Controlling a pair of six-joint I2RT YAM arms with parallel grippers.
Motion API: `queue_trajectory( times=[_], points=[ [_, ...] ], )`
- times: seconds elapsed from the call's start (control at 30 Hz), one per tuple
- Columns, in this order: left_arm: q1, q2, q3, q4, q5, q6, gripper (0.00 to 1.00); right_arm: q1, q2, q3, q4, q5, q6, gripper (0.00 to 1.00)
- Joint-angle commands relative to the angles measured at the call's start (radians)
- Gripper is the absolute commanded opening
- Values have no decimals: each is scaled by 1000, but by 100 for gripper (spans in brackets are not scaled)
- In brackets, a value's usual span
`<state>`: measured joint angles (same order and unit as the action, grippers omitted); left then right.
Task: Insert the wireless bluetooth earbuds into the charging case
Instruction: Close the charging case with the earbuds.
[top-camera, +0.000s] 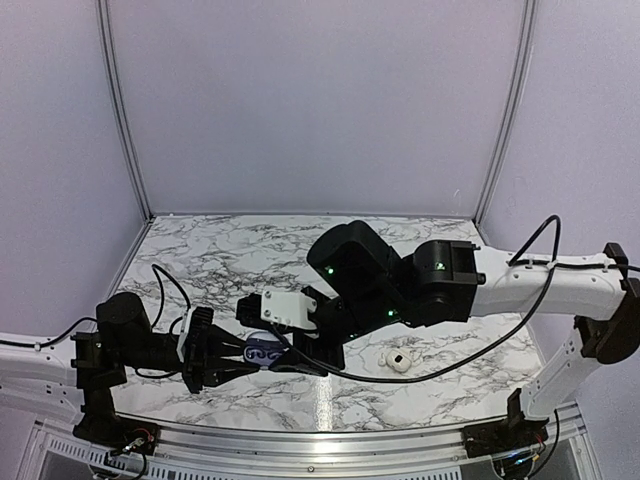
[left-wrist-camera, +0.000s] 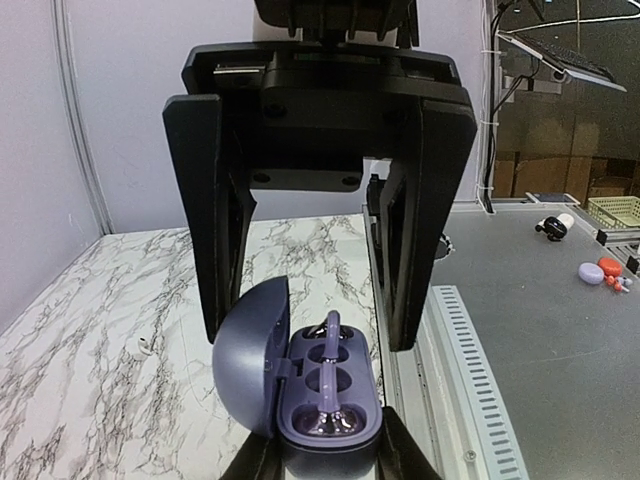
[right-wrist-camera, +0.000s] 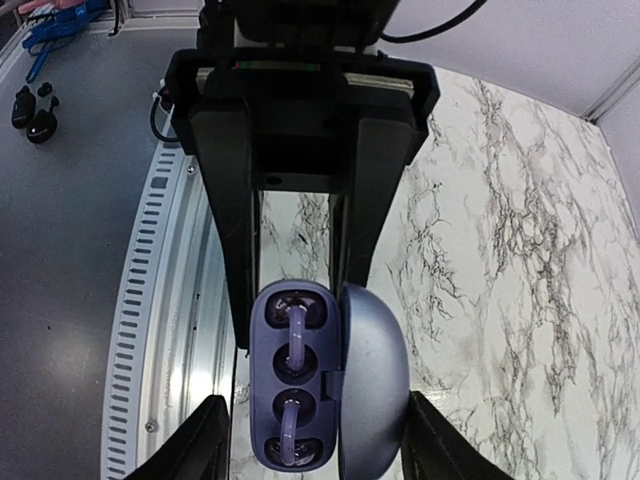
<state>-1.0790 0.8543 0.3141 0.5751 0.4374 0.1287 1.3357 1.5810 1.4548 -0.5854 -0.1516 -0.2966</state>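
Holding the small oval lavender-purple plastic charging case (left-wrist-camera: 300, 415) just beyond the ribbed silver rail (top-camera: 320, 440) at the front edge of the bench, my left jaws were clamped on its base from both sides. The case was open, its rounded lid (left-wrist-camera: 248, 365) standing up at one side and the two dark wells laid bare. A pale purple curved piece showed in each well. I could not tell whether these were buds or parts of the case.

My right jaws stood apart over it, one black finger (left-wrist-camera: 205, 220) on either side of the open case, gripping nothing. I could not tell whether the finger beside the lid touched it.

Off to my right, near the case but apart from it, a small whitish round object (top-camera: 400, 361) lay on the white, grey-veined marble bench (top-camera: 220, 260). It was too small for me to make out more. Beyond the bench rose plain pale lilac wall panels (top-camera: 300, 100).
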Motion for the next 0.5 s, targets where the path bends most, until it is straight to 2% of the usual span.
queue_trajectory(
  times=[0.0, 0.27, 0.47],
  points=[
    [4, 0, 46, 48, -70, -36, 0, 41, -22, 6, -10, -103, -32, 55],
    [5, -3, 52, 60, -157, -79, 0, 95, 14, 14, -60, -46, -62, 53],
    [15, -12, 52, 78, -173, -121, 0, 79, -13, -18, -50, -35, -35, 49]
  ],
)
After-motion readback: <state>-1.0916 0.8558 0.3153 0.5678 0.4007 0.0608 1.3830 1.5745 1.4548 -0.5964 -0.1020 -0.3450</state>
